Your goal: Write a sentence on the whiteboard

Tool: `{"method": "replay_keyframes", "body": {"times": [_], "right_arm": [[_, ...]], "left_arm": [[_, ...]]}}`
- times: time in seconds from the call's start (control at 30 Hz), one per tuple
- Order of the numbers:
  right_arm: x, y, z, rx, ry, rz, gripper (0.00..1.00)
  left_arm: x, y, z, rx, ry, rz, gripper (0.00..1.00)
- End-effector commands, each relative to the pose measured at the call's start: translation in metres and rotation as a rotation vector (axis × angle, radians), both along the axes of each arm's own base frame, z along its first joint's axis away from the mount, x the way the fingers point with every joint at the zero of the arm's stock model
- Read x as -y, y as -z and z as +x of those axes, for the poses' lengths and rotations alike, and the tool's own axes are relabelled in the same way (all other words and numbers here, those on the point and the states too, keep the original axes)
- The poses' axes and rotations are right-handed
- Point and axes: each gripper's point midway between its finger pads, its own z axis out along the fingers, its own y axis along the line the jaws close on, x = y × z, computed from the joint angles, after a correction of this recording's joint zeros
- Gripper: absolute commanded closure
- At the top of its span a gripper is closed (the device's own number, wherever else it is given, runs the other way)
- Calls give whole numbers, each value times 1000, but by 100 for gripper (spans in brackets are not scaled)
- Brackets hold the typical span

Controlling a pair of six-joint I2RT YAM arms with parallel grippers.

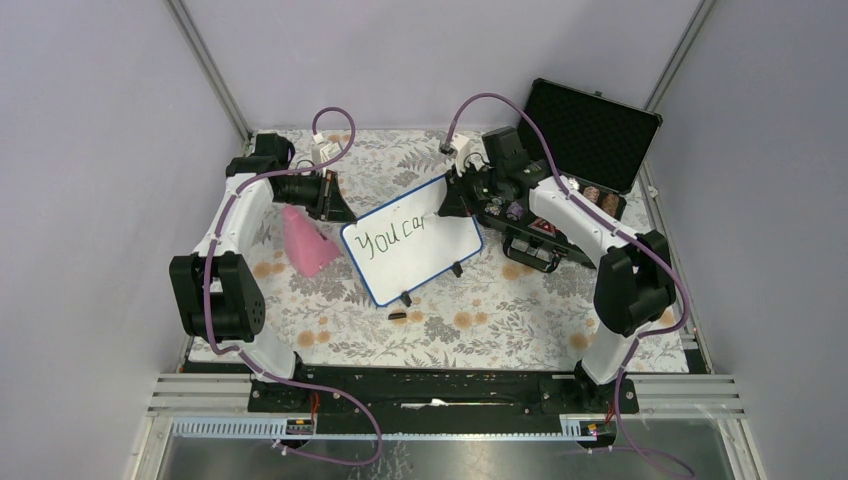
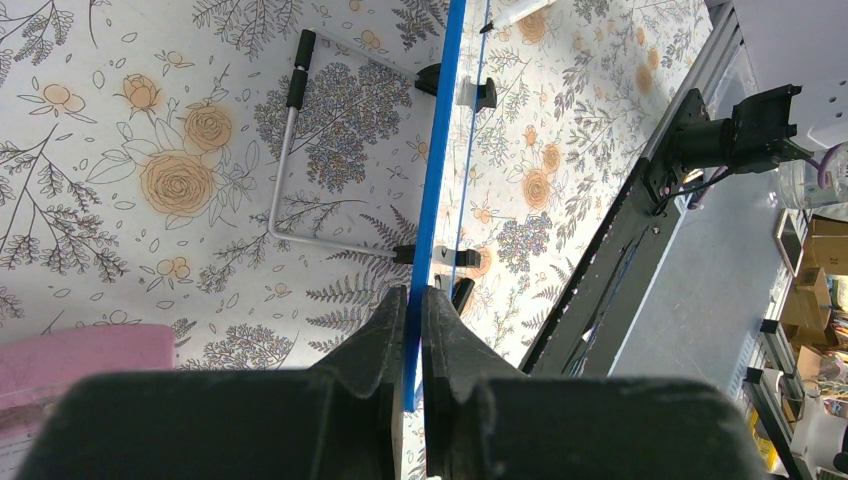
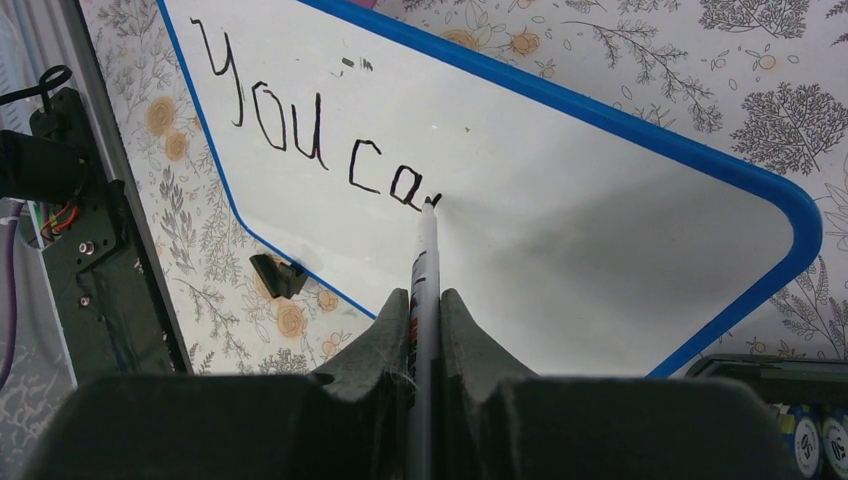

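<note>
The whiteboard (image 1: pixel 425 248), white with a thin blue frame, stands tilted at the table's middle. Dark lettering (image 1: pixel 393 236) on it reads "You ca" in one line; it also shows in the right wrist view (image 3: pixel 300 130). My left gripper (image 2: pixel 413 300) is shut on the board's blue edge (image 2: pixel 432 180) at its far left corner (image 1: pixel 335 205). My right gripper (image 3: pixel 423 305) is shut on a grey marker (image 3: pixel 424 260), whose tip touches the board just right of the last letter. The right gripper sits at the board's far right corner (image 1: pixel 455 195).
A pink object is left of the board. An open black foam-lined case (image 1: pixel 590 130) with small items stands at the back right. A small dark cap (image 1: pixel 397 316) lies on the floral cloth in front of the board. The board's wire stand (image 2: pixel 290 150) shows behind it.
</note>
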Motion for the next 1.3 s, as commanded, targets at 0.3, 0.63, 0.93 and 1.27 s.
{"method": "replay_keyframes", "body": {"times": [0.3,0.63,0.93,1.27], "right_arm": [[-2,-14,23,70,34,1,100],[2,-15,28,75,55,-3,100],[9,-13,29,74,66,-9,100],[14,-7,23,66,57,-19,100]], "left_arm": [[1,-8,6,63,15,23,100],[1,-7,5,65,14,27,100],[0,-7,6,64,14,28,100],[0,-7,6,66,14,29,100]]}}
